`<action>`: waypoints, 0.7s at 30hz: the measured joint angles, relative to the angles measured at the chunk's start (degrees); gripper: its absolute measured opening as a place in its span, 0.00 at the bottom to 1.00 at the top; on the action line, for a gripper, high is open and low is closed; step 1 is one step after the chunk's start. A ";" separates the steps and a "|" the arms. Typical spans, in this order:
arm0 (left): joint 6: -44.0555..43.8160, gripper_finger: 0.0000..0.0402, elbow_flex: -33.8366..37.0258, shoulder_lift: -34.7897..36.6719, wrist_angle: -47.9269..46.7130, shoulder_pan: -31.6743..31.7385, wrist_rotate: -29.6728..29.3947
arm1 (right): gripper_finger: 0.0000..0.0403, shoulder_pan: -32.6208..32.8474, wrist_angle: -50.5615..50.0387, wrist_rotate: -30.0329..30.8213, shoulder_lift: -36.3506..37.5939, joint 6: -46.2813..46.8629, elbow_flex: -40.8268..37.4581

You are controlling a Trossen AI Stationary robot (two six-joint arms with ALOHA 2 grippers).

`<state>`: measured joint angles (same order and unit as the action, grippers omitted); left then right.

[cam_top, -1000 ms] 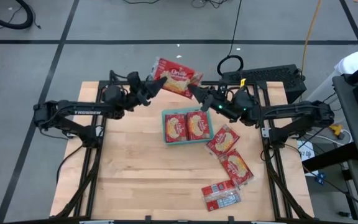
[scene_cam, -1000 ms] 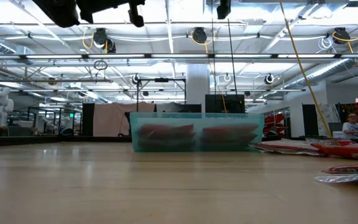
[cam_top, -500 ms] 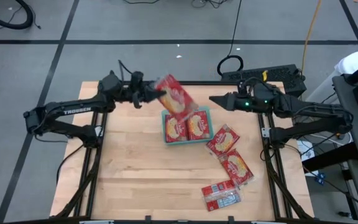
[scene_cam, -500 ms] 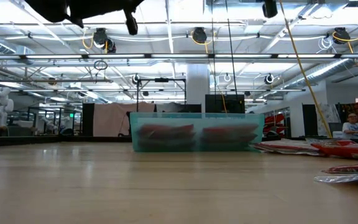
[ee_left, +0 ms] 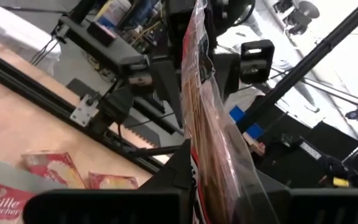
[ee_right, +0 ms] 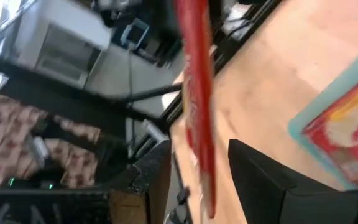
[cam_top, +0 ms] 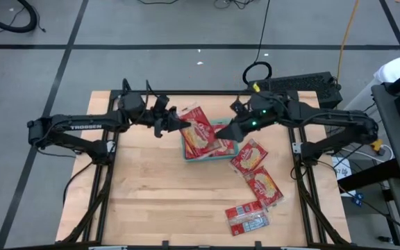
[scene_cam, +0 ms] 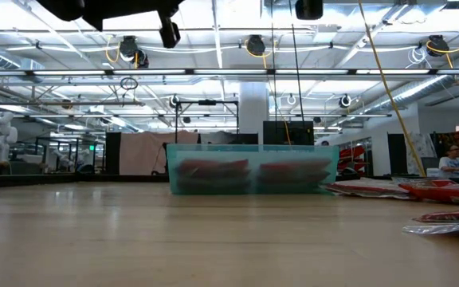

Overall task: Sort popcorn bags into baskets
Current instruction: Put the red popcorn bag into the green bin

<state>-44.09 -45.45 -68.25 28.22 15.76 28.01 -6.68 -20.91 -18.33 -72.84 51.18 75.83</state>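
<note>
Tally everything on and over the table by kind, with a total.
Popcorn bags: 6. That one is held in the left gripper, with the right gripper open beside it; 2 lie in the tray; 3 lie loose on the table.
Teal tray: 1
Total: 7

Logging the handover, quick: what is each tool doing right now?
Left tool: shut on a popcorn bag, held above the basket.
Right tool: open, fingers astride that bag's edge.
</note>
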 joint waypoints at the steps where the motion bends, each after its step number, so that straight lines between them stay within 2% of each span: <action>1: 0.06 0.08 -0.02 0.02 -0.13 -0.30 -0.44 | 0.38 0.00 0.70 -0.92 -0.70 -0.70 0.05; 8: 0.15 0.04 -0.02 -0.05 -1.10 -1.32 -1.40 | 0.36 -0.51 1.42 -1.48 -3.30 -5.71 0.11; 12: 1.00 0.08 -0.02 -0.05 -1.52 -1.28 -3.95 | 0.25 -0.93 1.27 -1.28 -3.79 -7.68 0.11; 16: 2.42 0.14 -0.02 -0.05 -1.42 -1.28 -4.75 | 0.06 -1.58 1.28 -1.19 -3.79 -8.53 0.09; 18: 2.48 0.16 -0.02 -0.05 -1.41 -1.28 -6.24 | 0.03 -1.81 0.80 -0.85 -3.78 -7.84 0.09; 21: 2.84 0.21 -0.02 -0.07 -0.70 -1.40 -9.16 | 0.04 -2.61 -2.67 0.20 -3.00 -4.56 0.09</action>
<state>-41.26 -45.47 -68.31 27.53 14.36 18.85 -9.29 -23.58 -18.13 -75.84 46.62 75.92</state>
